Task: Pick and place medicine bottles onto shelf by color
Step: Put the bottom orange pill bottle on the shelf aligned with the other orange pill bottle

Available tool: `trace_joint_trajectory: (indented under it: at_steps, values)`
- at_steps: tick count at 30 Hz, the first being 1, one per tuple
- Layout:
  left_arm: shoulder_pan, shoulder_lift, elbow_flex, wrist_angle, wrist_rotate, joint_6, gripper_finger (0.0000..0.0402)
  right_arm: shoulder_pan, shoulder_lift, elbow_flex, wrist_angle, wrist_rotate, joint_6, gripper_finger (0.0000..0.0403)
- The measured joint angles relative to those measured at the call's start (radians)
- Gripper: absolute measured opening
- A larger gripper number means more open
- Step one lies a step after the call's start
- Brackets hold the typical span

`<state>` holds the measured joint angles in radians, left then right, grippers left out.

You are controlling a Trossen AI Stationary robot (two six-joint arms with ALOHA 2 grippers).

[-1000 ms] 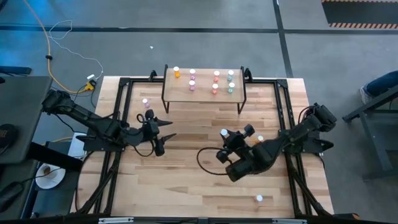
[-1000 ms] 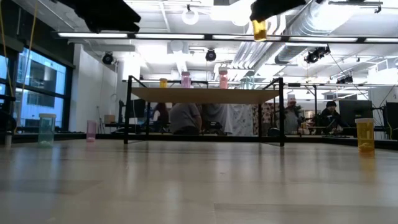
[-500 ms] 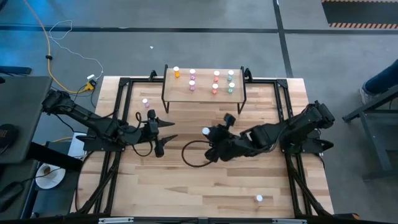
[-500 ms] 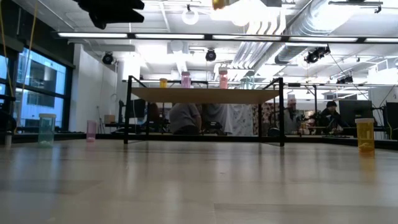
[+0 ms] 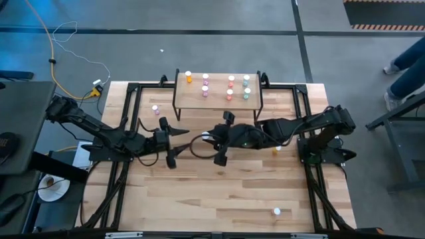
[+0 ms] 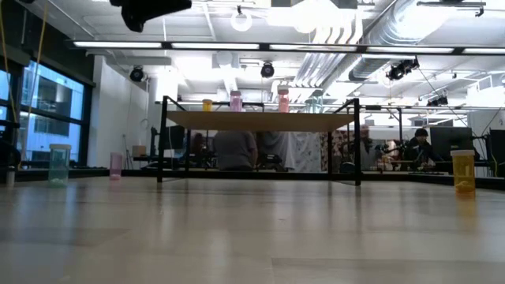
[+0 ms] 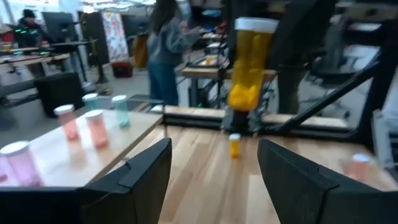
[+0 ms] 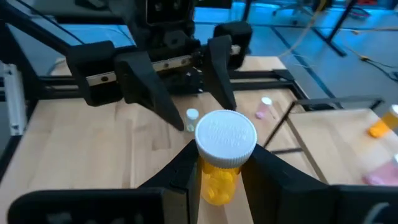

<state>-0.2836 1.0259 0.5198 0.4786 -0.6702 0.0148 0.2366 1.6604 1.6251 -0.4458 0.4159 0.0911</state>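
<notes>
At centre frame, the right pincer point(image 8: 217, 180) holds an orange medicine bottle point(image 8: 222, 155) clamped between its fingers above the counter point(image 5: 219, 192), just below the shelf point(image 5: 217, 97), where other bottles stand in rows. Facing it at centre left, the left pincer point(image 5: 178, 139) waits, its fingers spread apart.

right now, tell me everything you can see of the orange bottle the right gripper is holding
The orange bottle is a small see-through amber cylinder with a white ribbed cap that has raised lettering on top. It stands upright, pinched at its body between the two dark fingers of the right gripper, clear of the table. The left wrist view shows it hanging in the air, facing the open left gripper. From above it is in front of the shelf, near the table's middle.
</notes>
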Motion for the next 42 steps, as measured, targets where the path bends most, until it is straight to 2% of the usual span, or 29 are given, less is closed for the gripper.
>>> trace_joint_trajectory:
  at_steps: [6, 14, 20, 24, 28, 38, 42]
  values:
    - [0.024, 0.015, 0.000, 0.048, 0.055, -0.002, 0.0227, -0.030, -0.001, 0.000, 0.014, -0.057, -0.006, 0.0082]
    - [0.099, 0.015, 0.000, 0.069, 0.236, -0.079, 0.0227, -0.051, 0.001, 0.000, 0.040, -0.104, -0.032, 0.0082]
    - [0.126, 0.015, 0.000, 0.103, 0.281, -0.090, 0.0227, -0.065, 0.002, 0.000, 0.054, -0.115, -0.040, 0.0082]
    - [0.140, 0.015, 0.001, 0.117, 0.320, -0.091, 0.0227, -0.078, 0.002, 0.000, 0.063, -0.158, -0.039, 0.0082]
    - [0.162, 0.024, 0.001, 0.126, 0.395, -0.090, 0.0227, -0.087, 0.002, 0.000, 0.063, -0.163, -0.027, 0.0082]
    - [0.206, 0.096, 0.002, 0.231, 0.410, -0.032, 0.0227, -0.087, 0.003, 0.000, 0.062, -0.185, -0.012, 0.0082]
    - [0.217, 0.119, 0.030, 0.228, 0.446, -0.038, 0.0227, -0.087, 0.003, 0.000, 0.062, -0.185, -0.012, 0.0082]
